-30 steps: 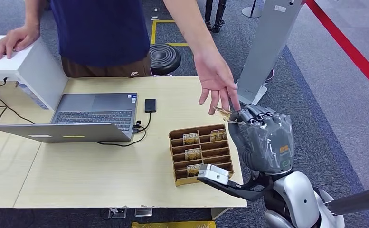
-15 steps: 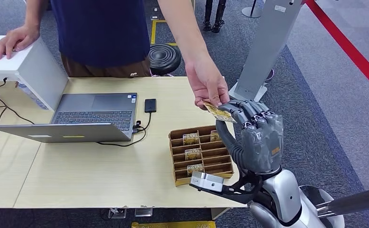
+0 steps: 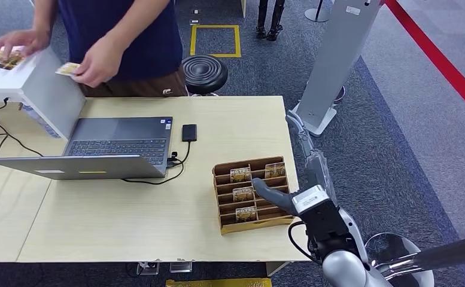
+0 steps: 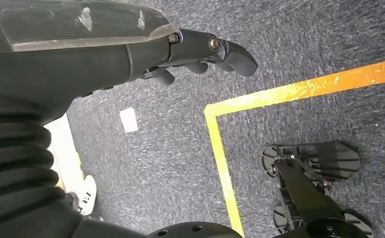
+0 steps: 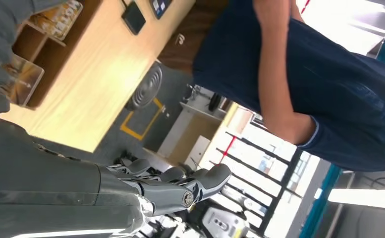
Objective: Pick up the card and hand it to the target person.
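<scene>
Now both hands' fingers hold nothing beside a wooden table (image 3: 128, 221) on grey carpet (image 3: 409, 149).

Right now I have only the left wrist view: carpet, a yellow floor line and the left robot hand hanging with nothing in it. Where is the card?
Observer: The person's hand holds the card, next to the white box at the table's far left.
Operator: Is the right robot hand holding anything?
Observer: No. The right robot hand is raised at the table's right edge, fingers extended, with nothing in it.
Operator: Are there other cards on the table?
Observer: Yes, several cards stand in the wooden card holder beside that robot hand.
</scene>
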